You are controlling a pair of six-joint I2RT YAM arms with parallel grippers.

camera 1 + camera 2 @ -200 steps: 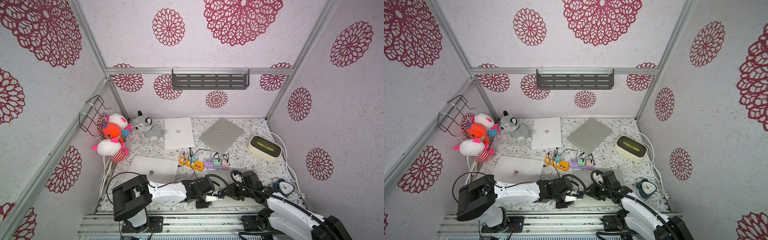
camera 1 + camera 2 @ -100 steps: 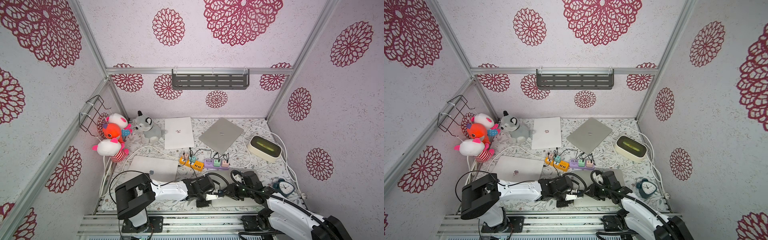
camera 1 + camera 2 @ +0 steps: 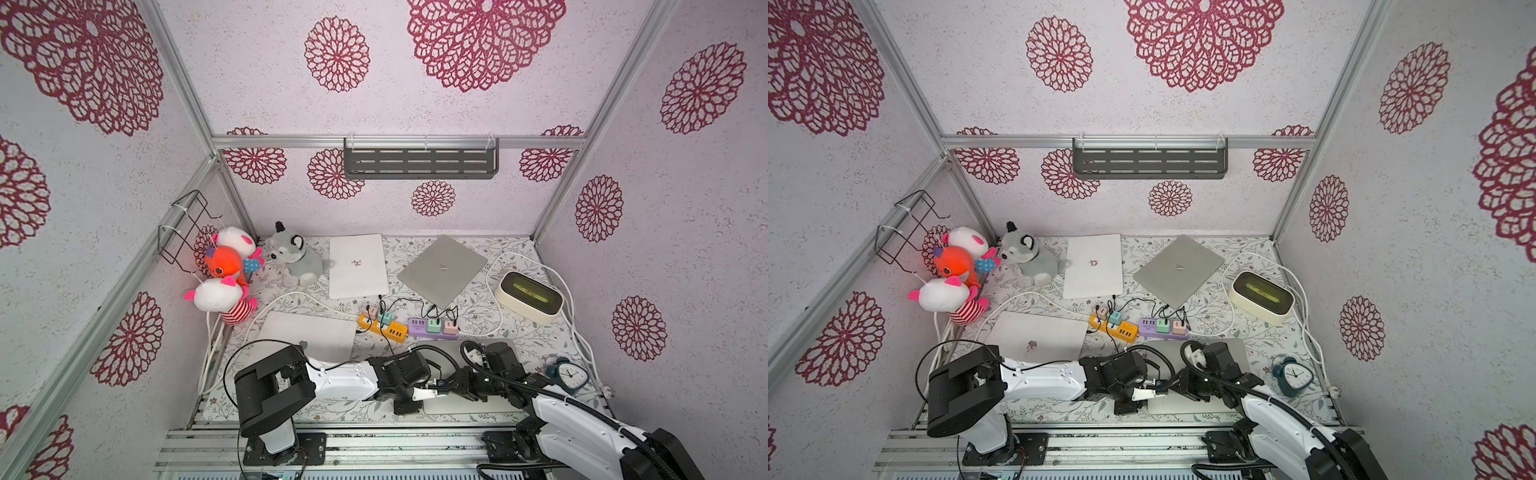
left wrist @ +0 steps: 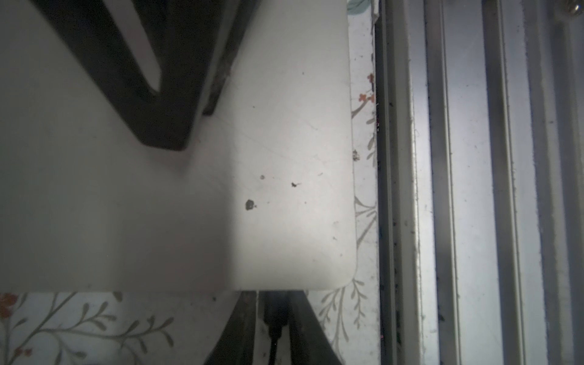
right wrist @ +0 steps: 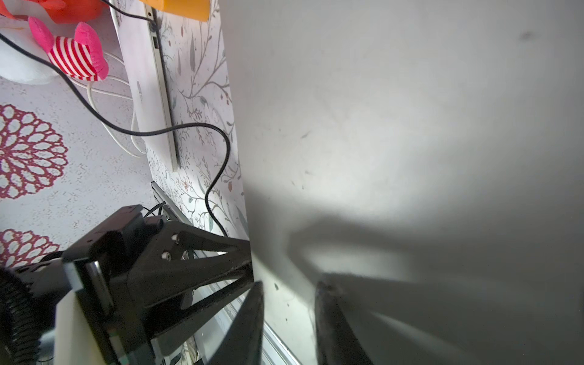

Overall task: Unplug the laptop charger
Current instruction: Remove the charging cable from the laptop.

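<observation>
Charger plug (image 4: pixel 275 316), black, at silver laptop (image 4: pixel 284 126) edge. Left gripper (image 4: pixel 273 295): jaws narrow, flanking plug; grip unclear. Right gripper (image 5: pixel 290 281): jaws partly apart, empty, tips at laptop lid.

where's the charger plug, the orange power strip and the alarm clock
charger plug (image 4: pixel 274 311), left wrist view, its dark body
orange power strip (image 3: pixel 392 330), in a top view, its top face
alarm clock (image 3: pixel 572 373), in a top view, its white dial
</observation>
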